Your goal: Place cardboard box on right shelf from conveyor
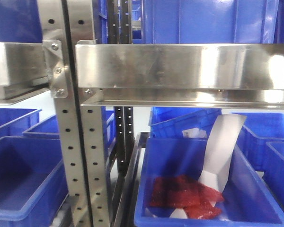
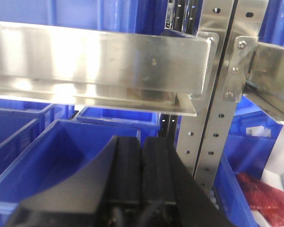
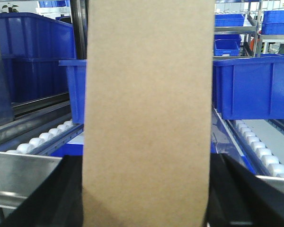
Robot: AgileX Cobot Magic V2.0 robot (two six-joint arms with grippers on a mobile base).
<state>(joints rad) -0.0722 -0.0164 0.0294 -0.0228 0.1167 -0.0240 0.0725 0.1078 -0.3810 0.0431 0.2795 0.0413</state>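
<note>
The cardboard box, plain tan, fills the middle of the right wrist view and stands upright. My right gripper is shut on it, one black finger at each side edge. Behind it lie the right shelf's roller tracks, with a steel front rail at lower left. The front view shows the right shelf as a wide shiny rail; no gripper appears there. My left gripper is shut with nothing between its pads, below the left shelf rail. The conveyor is out of view.
Blue bins sit on the lower level; one holds red packets and a white paper strip. Perforated steel uprights divide the two racks. More blue bins stand on the rollers behind the box.
</note>
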